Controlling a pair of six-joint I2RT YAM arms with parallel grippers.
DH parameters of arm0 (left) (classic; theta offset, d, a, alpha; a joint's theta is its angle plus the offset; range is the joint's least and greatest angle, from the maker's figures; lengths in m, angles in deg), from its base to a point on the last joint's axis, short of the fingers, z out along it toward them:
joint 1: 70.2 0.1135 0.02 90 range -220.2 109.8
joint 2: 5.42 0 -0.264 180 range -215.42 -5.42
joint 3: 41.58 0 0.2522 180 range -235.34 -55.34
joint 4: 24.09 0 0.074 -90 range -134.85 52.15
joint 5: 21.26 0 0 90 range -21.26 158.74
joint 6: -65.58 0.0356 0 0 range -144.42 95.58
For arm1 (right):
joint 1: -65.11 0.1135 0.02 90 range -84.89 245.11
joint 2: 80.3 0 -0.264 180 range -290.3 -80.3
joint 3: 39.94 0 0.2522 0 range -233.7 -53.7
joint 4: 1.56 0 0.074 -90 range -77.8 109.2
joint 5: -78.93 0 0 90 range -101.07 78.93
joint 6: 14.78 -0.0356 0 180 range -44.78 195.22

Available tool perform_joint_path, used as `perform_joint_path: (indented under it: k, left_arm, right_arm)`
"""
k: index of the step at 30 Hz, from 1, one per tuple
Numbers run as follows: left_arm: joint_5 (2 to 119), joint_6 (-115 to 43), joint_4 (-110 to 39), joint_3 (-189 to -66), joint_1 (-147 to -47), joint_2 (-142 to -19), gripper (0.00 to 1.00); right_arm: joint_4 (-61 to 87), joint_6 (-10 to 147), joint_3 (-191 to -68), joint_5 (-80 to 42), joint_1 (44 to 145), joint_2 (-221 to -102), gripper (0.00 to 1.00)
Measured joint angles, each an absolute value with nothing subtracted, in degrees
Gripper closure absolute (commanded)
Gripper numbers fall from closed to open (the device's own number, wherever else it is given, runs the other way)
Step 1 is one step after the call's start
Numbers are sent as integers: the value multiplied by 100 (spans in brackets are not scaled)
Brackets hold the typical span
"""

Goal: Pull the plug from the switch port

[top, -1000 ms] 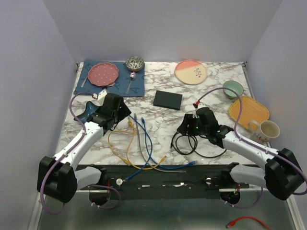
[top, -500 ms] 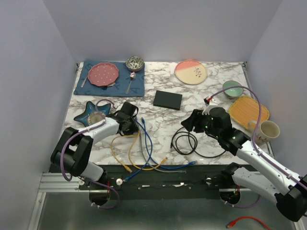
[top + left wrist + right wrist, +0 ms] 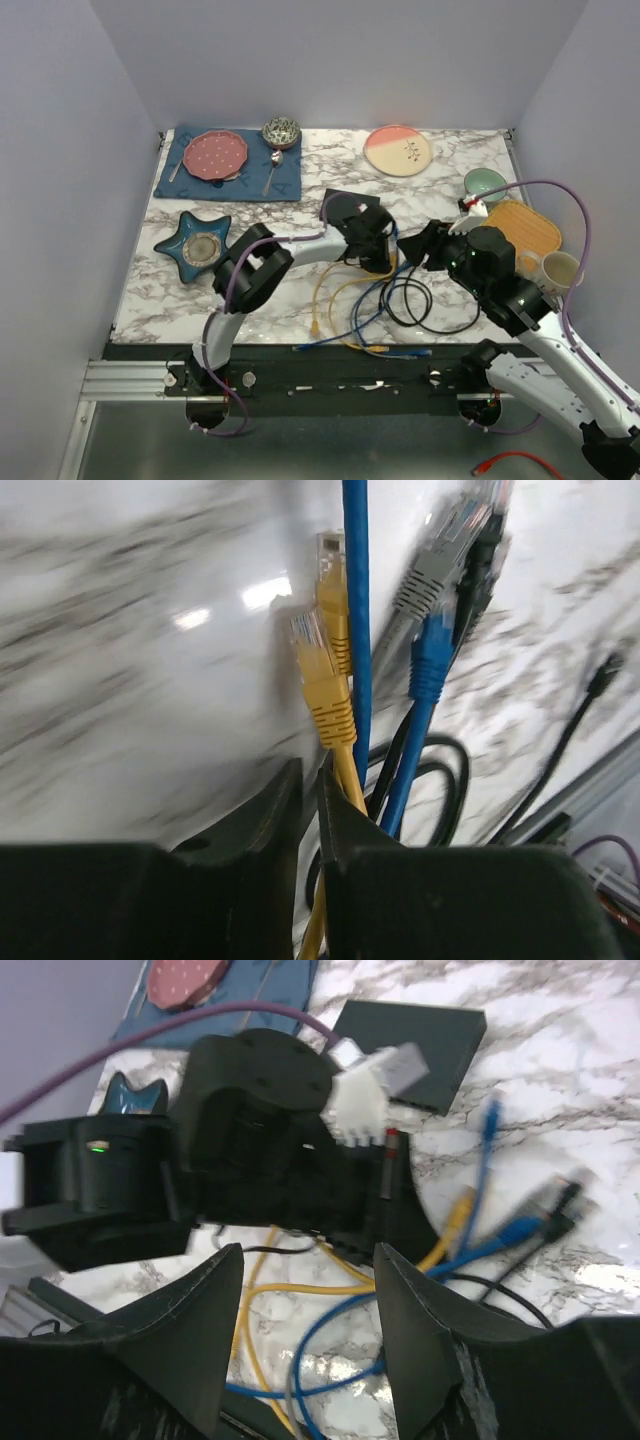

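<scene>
Left pincer is squeezed down to a slit, with a yellow cable pinched in it. Just past its tips there's a yellow plug and a blue cable running straight away from it. A bit to the right of the tips are a blue plug and a grey plug. A black cable loops on the marble table nearby.

Right pincer is spread wide and holding nothing. It faces the left one, whose black body sits just ahead of its fingers.

The switch lies flat on the marble just beyond the left pincer. From above, that arm's wrist covers its near corner. I can't tell from any view whether a plug is seated in it.

Containers:
- **Left of the left pincer:** a blue star-shaped dish sits well off, with a round greyish thing in its middle. Can't make out what it is.
- **Beyond the right pincer, to its right:** a green bowl.
- **Right of the right pincer:** an orange mat with a cream mug at its near corner.
- **Far beyond the left pincer:** a blue placemat carrying a pink plate, a patterned bowl and a spoon.
- **Beyond both pincers:** a pink-and-cream plate sits straight on the marble.
</scene>
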State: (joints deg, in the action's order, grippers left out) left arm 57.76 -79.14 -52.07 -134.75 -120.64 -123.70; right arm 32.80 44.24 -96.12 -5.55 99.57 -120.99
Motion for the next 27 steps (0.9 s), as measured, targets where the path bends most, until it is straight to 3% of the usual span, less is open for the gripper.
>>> perform_joint_path:
  k: [3,8,12,15,20,27]
  left_arm:
    - [5463,-7921,-5266,-14737,-12361,-13237,84]
    - [4974,-7958,-5349,-16446,-12733,-14287,85]
    - [4657,-7901,-5329,-16940,-12884,-14525,62]
    - [4620,-7776,-5063,-16448,-12897,-14208,51]
    - [4849,-7737,-4625,-14675,-12409,-12792,48]
    - [5326,-7728,-3895,-13473,-11161,-10949,47]
  right_arm:
    - [3363,4437,-9680,-300,9957,-11782,37]
    - [3460,4512,-9784,-64,9957,-11577,37]
    - [3512,4531,-9802,4,9957,-11631,36]
    - [3556,4531,-9802,30,9957,-11651,36]
    - [3551,4531,-9802,48,9957,-11612,36]
    - [3514,4531,-9697,-92,9957,-11651,38]
